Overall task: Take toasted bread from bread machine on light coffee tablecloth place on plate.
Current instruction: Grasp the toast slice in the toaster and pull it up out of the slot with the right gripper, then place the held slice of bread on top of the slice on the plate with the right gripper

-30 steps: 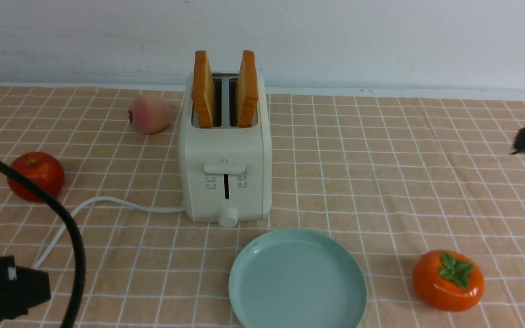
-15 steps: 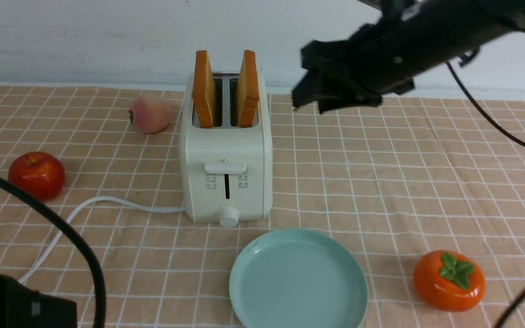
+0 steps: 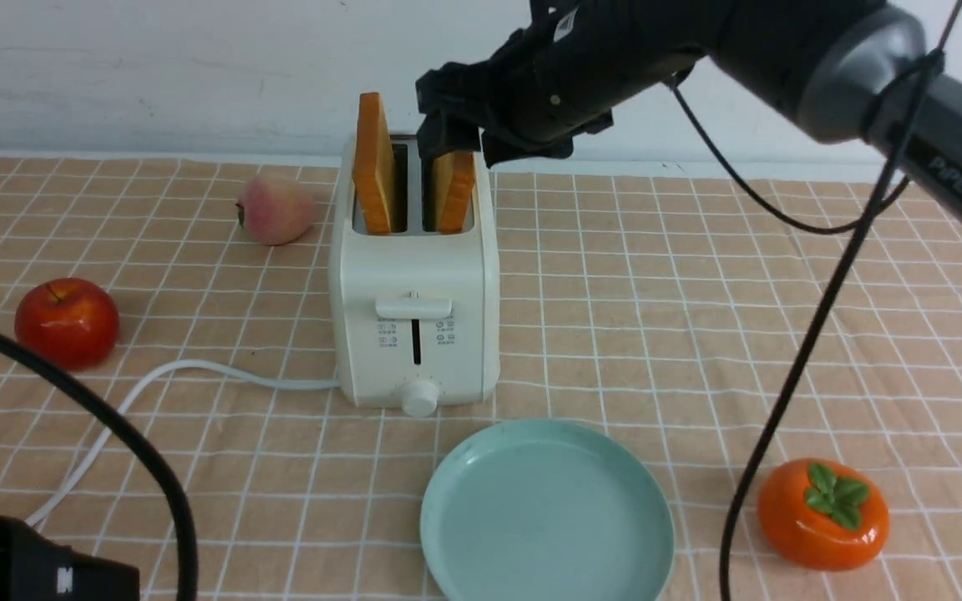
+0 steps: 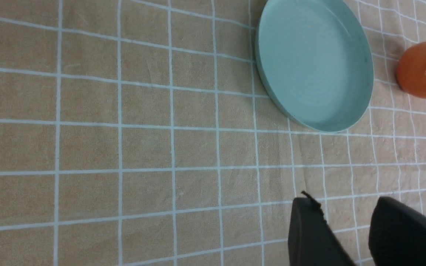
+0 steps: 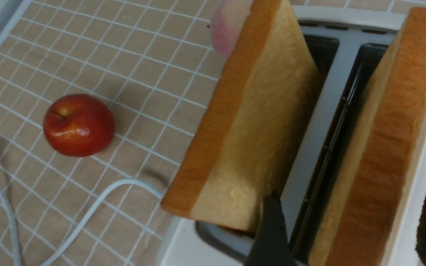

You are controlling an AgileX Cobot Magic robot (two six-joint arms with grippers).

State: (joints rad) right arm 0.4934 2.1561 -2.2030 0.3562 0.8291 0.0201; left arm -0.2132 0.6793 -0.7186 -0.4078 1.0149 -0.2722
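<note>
The glossy black right arm (image 3: 790,42) bears grey "PiPER" lettering (image 3: 953,177) and thin black cables (image 3: 782,401); the left gripper (image 4: 342,201) has matt black fingers (image 4: 309,236).

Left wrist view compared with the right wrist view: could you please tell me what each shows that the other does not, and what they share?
Only the left wrist view shows the plate, which is bare, an orange persimmon beside it, and the left gripper, open and holding nothing. Only the right wrist view shows two slices of toasted bread standing in the bread machine, the red apple, the peach, the white cord, and the right gripper, open astride one slice. Both show the light coffee tablecloth.
</note>
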